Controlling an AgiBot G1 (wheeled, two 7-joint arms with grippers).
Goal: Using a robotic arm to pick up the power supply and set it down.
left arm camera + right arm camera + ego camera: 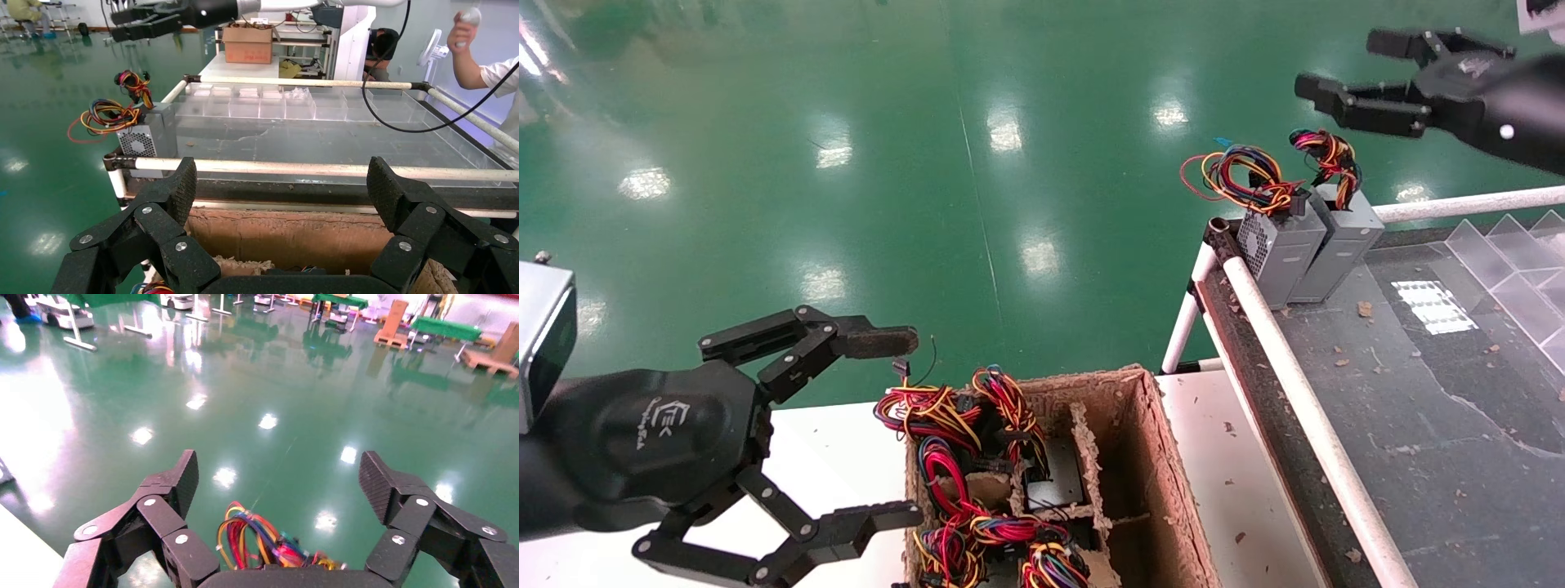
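Observation:
The power supply (1346,238) is a grey box with a tight bundle of magenta, red and yellow wires (1328,157). It stands on end at the far corner of the dark table (1418,392). My right gripper (1339,64) hovers open above and slightly beyond it, holding nothing. In the right wrist view the right gripper (280,478) frames green floor, with coloured wires (257,542) just past the palm and the boxes hidden. My left gripper (903,427) is open and empty beside the cardboard box (1152,457). The left wrist view shows the left gripper (283,184) and the far bundle (136,86).
A like grey box (1279,249) with a wide loose wire loop touches the power supply's left side. The divided cardboard box holds several wired units. A white pipe rail (1295,359) edges the table; clear plastic trays (1508,269) sit at its right. A person (483,55) stands beyond.

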